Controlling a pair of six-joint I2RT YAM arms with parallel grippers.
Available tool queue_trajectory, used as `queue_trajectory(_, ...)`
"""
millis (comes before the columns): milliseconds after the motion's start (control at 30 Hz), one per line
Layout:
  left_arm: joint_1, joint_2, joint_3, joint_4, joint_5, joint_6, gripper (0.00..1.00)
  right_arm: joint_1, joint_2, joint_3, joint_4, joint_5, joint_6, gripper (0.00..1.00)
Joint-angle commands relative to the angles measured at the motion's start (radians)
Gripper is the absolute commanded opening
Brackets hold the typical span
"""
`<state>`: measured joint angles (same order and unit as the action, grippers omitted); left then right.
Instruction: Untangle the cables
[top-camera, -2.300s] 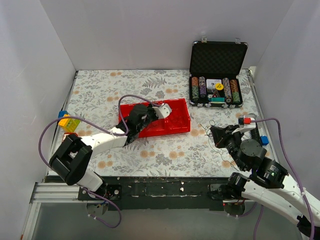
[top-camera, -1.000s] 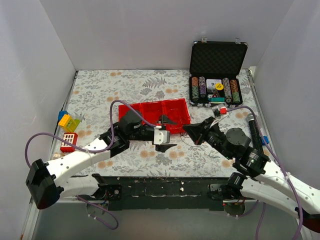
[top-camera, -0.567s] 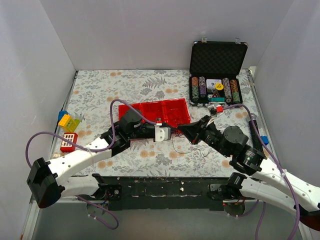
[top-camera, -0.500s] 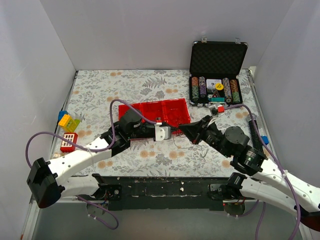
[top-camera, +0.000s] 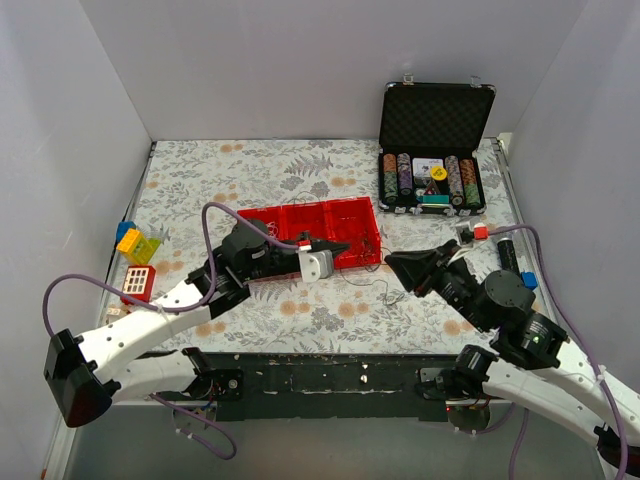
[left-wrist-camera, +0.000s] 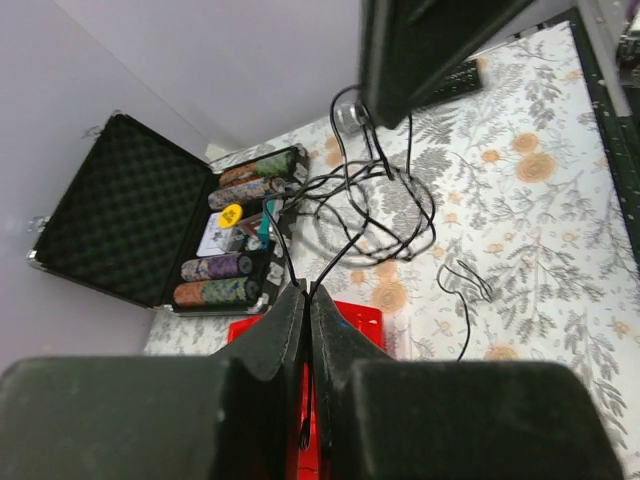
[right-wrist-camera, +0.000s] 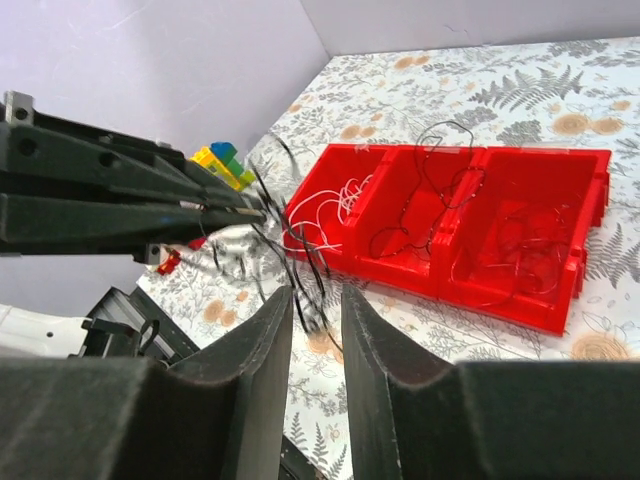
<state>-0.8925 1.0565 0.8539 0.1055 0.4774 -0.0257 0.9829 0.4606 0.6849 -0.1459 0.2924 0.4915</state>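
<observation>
A loose tangle of thin black cables (left-wrist-camera: 385, 200) hangs over the table between my two grippers; in the top view it lies just in front of the red tray (top-camera: 372, 283). My left gripper (left-wrist-camera: 307, 288) is shut on one black strand that runs up from its tips into the tangle. It sits at the tray's front right corner (top-camera: 343, 243). My right gripper (right-wrist-camera: 317, 293) stands open, with black strands (right-wrist-camera: 300, 255) passing loosely between and ahead of its fingers. The red tray (right-wrist-camera: 560, 310) holds white, black and red wires in its three compartments.
An open black poker-chip case (top-camera: 435, 150) stands at the back right. Toy bricks (top-camera: 138, 243) and a small red-and-white block (top-camera: 137, 283) lie at the left edge. A black cylinder (top-camera: 505, 255) lies at the right edge.
My left gripper closed on a black strand and drew back to the left. The right gripper opened and pulled away to the right, so the tangle now stretches between them.
</observation>
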Motion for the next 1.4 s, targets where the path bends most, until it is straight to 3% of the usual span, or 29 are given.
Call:
queue_trajectory(0,0.0,-0.021,0.074,0.025,-0.074,0.021,0.0,0.002,-0.042,-0.004,-0.061,0.04,-0.001,0.35)
queue_trajectory(533,0.001,-0.03,0.238,0.011,-0.134,0.199,0.0,0.002,-0.115,-0.004,-0.15,0.131,-0.013,0.34)
queue_trajectory(733,0.003,-0.038,0.231,-0.043,-0.092,0.24,0.0,0.002,-0.065,0.047,-0.038,0.06,-0.077,0.49)
queue_trajectory(900,0.003,-0.029,0.215,0.087,-0.242,0.332,0.0,0.0,0.007,0.1,-0.07,0.065,-0.11,0.52)
queue_trajectory(1033,0.067,-0.007,0.24,0.169,-0.295,0.386,0.0,0.0,-0.017,0.064,-0.061,0.071,-0.103,0.52)
queue_trajectory(1233,0.202,0.037,0.295,0.189,-0.347,0.274,0.0,0.0,-0.051,0.027,-0.076,0.096,-0.085,0.52)
queue_trajectory(1367,0.27,0.043,0.249,0.183,-0.358,0.231,0.0,0.002,-0.054,0.021,-0.087,0.106,-0.079,0.52)
